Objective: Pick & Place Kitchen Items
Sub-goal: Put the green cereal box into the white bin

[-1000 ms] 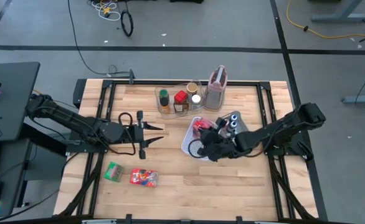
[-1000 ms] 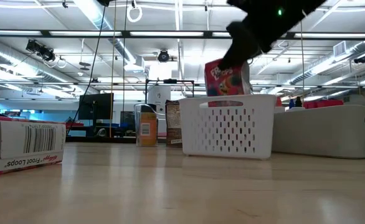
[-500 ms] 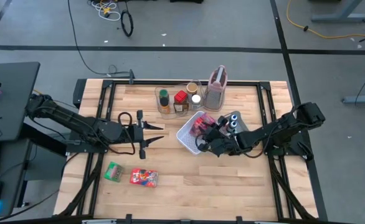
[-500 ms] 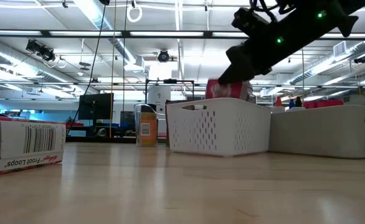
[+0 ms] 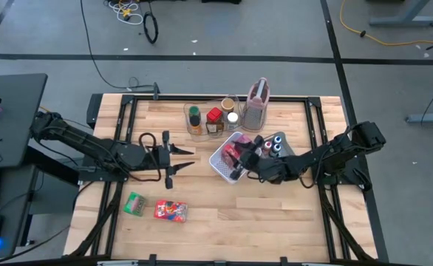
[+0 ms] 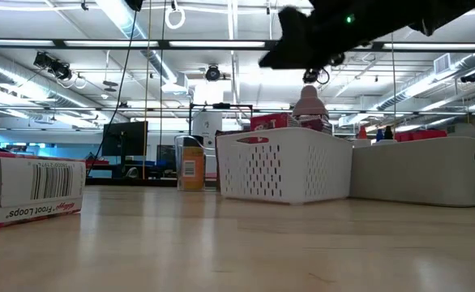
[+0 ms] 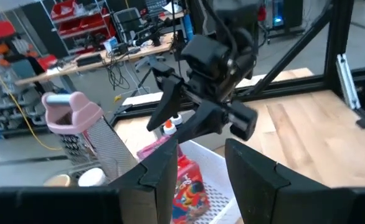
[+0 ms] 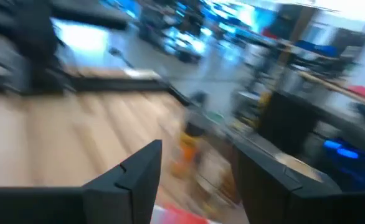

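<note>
Packet (image 5: 235, 153), red, lies in white basket (image 5: 225, 164) near bench (image 5: 290, 214) centre; low view shows only its top above rim. Right hand (image 5: 250, 157) spread, empty, above basket. Left hand (image 5: 179, 158) spread, waits toward left edge.

Light: ceiling strip lights (image 6: 124, 20) are shining bright and even
Shadows: staying soft on the tabletop (image 5: 224, 203)
Blur: right wrist view is smearing heavily; the other views are holding sharp

Bare wood under left pincers; white basket (image 5: 224, 164), clear bin (image 5: 202, 118) (jars inside) block far side.
</note>
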Tool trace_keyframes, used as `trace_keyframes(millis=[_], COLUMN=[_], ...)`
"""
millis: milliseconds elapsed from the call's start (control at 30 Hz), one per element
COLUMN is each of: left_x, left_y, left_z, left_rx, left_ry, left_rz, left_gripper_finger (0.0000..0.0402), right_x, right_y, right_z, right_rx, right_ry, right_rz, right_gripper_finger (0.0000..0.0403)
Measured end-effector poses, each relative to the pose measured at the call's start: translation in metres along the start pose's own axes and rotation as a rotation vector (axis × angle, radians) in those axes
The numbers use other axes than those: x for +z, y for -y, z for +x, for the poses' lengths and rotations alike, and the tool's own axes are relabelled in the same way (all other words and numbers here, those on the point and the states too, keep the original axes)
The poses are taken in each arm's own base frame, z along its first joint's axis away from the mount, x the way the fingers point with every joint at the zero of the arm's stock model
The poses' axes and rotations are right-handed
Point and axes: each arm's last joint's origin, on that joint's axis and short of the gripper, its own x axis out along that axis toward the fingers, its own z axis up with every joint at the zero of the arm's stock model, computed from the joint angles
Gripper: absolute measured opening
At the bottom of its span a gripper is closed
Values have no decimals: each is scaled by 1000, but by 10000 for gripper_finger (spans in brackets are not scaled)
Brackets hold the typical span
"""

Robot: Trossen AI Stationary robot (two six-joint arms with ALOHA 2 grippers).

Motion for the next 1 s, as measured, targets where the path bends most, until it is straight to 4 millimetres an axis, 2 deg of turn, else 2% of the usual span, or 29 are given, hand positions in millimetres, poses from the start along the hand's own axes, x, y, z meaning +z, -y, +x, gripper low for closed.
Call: trace_keyframes(millis=[300, 433, 600, 667, 733, 833, 1000], left_x=[-1, 0, -4, -4, 5, 33, 60], left_y=[3, 3, 3, 3, 3, 3, 3], left_z=[0, 0, 0, -2, -4, -12, -17], left_rx=[-90, -94, -74, -118, -204, -264, -117], left_ry=[-3, -2, -42, -72, -100, -138, -418], left_rz=[-140, -165, -316, -340, -355, -379, -267], left_gripper_finger=[142, 142, 142, 142, 142, 142, 142], right_x=[22, 23, 22, 22, 22, 22, 21], right_y=[-7, -7, -7, -7, -6, -4, 4], right_z=[-3, -4, -4, -4, -3, 0, 9], right_rx=[372, 397, 397, 397, 390, 371, 320], right_ry=[212, 228, 219, 219, 225, 236, 250], right_rz=[154, 160, 152, 148, 115, 46, -40], right_gripper_finger=[201, 201, 201, 201, 201, 201, 201])
